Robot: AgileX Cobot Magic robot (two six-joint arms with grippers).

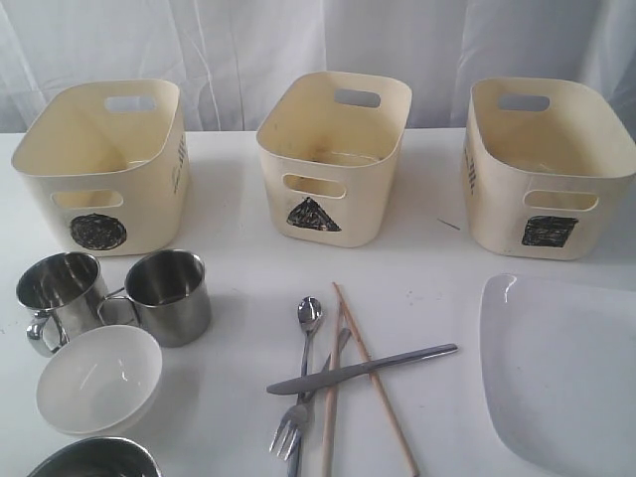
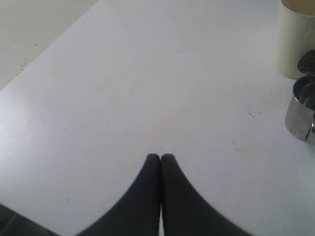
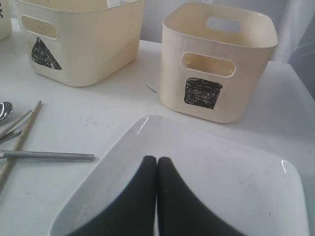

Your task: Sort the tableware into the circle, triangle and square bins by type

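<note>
Three cream bins stand at the back: circle bin (image 1: pixel 99 169), triangle bin (image 1: pixel 333 159), square bin (image 1: pixel 547 169). Two steel mugs (image 1: pixel 60 293) (image 1: pixel 171 293), a white bowl (image 1: pixel 99 378) and a steel bowl (image 1: pixel 94 459) sit at front left. Spoon (image 1: pixel 309 316), fork (image 1: pixel 295 425), knife (image 1: pixel 363 370) and chopsticks (image 1: pixel 376 383) lie crossed in the middle. The large white plate (image 1: pixel 566 368) is at front right. My left gripper (image 2: pixel 160 157) is shut and empty over bare table. Held above the plate (image 3: pixel 221 172), my right gripper (image 3: pixel 157 160) is shut and empty. Neither arm shows in the exterior view.
A white curtain hangs behind the bins. The left wrist view shows the table's edge (image 2: pixel 49 49) and one steel mug (image 2: pixel 301 110) beside a cream bin (image 2: pixel 295 39). Bare table lies between the bins and the tableware.
</note>
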